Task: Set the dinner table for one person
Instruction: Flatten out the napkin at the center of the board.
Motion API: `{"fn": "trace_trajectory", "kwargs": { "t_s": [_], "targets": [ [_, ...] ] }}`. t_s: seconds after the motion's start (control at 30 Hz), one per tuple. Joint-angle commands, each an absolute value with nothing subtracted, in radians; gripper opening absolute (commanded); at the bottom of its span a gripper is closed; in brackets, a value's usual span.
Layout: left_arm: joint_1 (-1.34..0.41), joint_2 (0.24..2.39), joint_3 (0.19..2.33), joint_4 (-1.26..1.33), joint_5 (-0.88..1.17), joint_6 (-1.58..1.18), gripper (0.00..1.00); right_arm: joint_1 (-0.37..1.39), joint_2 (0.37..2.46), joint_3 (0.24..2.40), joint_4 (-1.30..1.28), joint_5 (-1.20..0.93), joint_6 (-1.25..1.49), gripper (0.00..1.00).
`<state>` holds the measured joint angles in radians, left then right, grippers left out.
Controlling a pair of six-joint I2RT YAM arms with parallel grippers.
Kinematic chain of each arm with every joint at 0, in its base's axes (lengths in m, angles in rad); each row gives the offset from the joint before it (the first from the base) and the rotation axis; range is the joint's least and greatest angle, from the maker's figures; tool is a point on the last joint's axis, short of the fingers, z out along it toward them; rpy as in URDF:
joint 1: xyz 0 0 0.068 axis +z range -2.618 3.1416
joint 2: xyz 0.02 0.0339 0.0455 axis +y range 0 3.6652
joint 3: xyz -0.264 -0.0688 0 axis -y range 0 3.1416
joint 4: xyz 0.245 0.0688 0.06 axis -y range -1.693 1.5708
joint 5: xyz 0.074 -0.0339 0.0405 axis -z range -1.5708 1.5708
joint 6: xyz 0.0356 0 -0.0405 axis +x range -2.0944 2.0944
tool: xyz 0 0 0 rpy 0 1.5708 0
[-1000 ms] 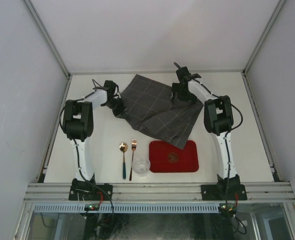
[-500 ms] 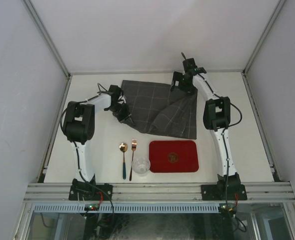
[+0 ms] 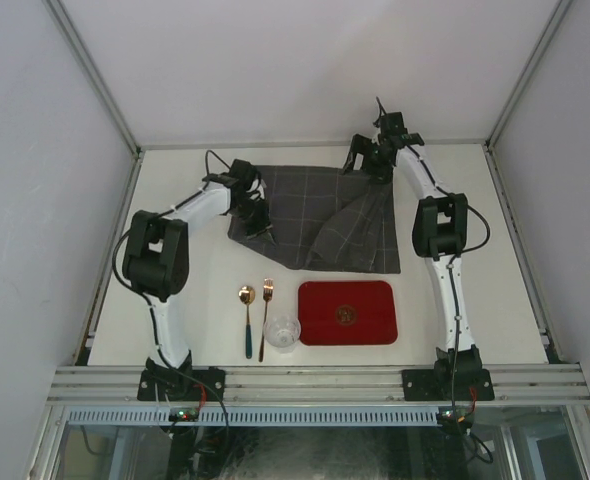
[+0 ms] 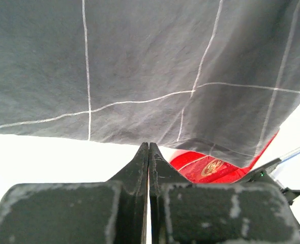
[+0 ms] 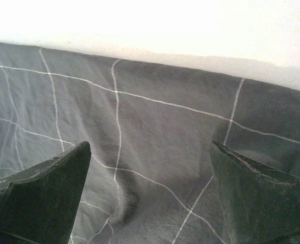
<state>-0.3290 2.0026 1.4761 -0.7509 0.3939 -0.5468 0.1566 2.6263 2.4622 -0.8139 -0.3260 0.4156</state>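
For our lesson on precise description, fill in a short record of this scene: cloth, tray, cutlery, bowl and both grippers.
cloth: dark grey, checked, far centre of the dinner table, right part folded over
tray: red, just nearer than the cloth
cutlery: spoon and fork side by side, left of tray
bowl: clear, between fork handle and tray
left gripper: shut at the cloth's near-left edge; pinch unclear
right gripper: open, over the cloth's far edge

The checked cloth (image 3: 315, 215) now lies wider and squarer. The left gripper (image 3: 258, 222) sits further right, at its left edge. The right gripper (image 3: 368, 160) sits farther back.
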Motion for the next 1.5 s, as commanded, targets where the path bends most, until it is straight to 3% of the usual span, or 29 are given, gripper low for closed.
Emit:
{"fn": "trace_trajectory", "kwargs": {
  "t_s": [0.0,0.3,0.53,0.77,1.1,1.47],
  "targets": [
    [-0.328,1.921,1.583,-0.807,0.314,-0.484,0.00,0.147,2.494,2.506,-0.738,-0.407,0.421,0.99],
    [-0.292,2.044,1.803,-0.897,0.220,-0.454,0.03,0.178,2.322,2.420,-0.857,-0.223,0.350,0.99],
    [-0.254,2.187,1.948,-0.955,0.227,-0.451,0.02,0.202,2.196,2.229,-0.921,-0.051,0.328,0.99],
    [-0.246,2.258,2.001,-0.998,0.186,-0.428,0.01,0.205,2.051,1.952,-0.867,-0.017,0.345,0.99],
    [-0.243,2.292,2.011,-0.996,0.194,-0.424,0.00,0.260,1.889,1.635,-0.816,0.014,0.371,0.92],
    [-0.244,2.306,2.015,-0.999,0.172,-0.420,0.00,0.356,1.820,1.475,-0.811,0.059,0.428,0.73]
  ]
}}
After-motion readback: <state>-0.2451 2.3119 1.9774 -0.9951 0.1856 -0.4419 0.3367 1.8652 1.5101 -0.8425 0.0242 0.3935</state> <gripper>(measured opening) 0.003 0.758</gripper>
